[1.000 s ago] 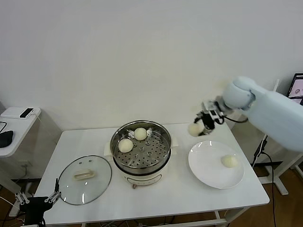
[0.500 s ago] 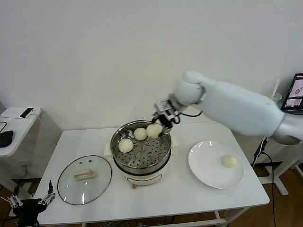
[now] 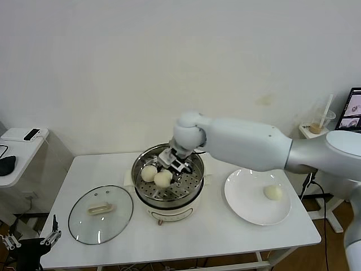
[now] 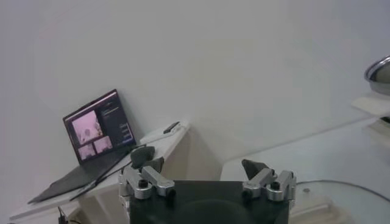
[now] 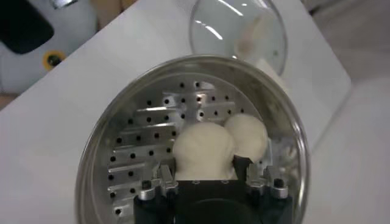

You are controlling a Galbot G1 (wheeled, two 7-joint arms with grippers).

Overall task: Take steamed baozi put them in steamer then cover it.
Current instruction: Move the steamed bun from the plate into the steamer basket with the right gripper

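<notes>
The steel steamer (image 3: 172, 213) stands mid-table on its cream base. My right gripper (image 3: 165, 176) reaches into it, shut on a steamed baozi (image 3: 162, 179) held just above the perforated tray (image 5: 140, 140). The right wrist view shows that baozi (image 5: 204, 149) between the right gripper's (image 5: 204, 167) fingers, touching a second one (image 5: 247, 135). Another baozi (image 3: 149, 173) lies in the steamer beside it. A further baozi (image 3: 273, 192) rests on the white plate (image 3: 248, 197). The glass cover (image 3: 101, 214) lies flat, left of the steamer. My left gripper (image 3: 31, 241) hangs open near the table's front left corner.
A low side table (image 3: 22, 148) with a white box and a phone stands at the far left. A cup with a straw (image 3: 320, 125) stands at the far right. The left wrist view shows a laptop (image 4: 100, 131) on that side table.
My right arm swung from above the plate across to the steamer and lowered the held baozi inside, next to the ones there. The left gripper drifted slightly left.
</notes>
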